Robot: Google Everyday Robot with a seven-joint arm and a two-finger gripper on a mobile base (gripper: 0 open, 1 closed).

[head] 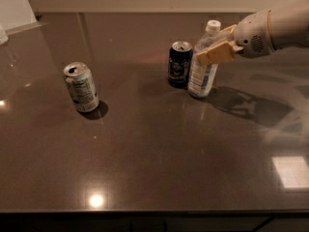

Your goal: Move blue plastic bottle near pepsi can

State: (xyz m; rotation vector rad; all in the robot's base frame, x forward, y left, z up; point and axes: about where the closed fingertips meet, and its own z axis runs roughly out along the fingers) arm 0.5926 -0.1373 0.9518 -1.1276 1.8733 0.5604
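Spreading across the view, the dark polished stone surface (159, 158) carries everything. The white robot arm (285, 25) reaches in from the right, its tan hand (211, 46) at the shoulder of the clear ribbed plastic bottle with blue-and-white label (202, 79); whether it grips cannot be told. The bottle stands upright just right of the dark navy pepsi can (179, 64). A silver-grey can (81, 87) stands well apart, left.

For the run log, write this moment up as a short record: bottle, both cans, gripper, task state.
surface: dark glossy table
water bottle: upright, close beside the dark blue can, on its right in the picture; contact unclear
dark blue can: upright
silver can: upright, far off to the left, alone
gripper: at the bottle's upper part, fingers opening
task state: bottle near the dark blue can, being released
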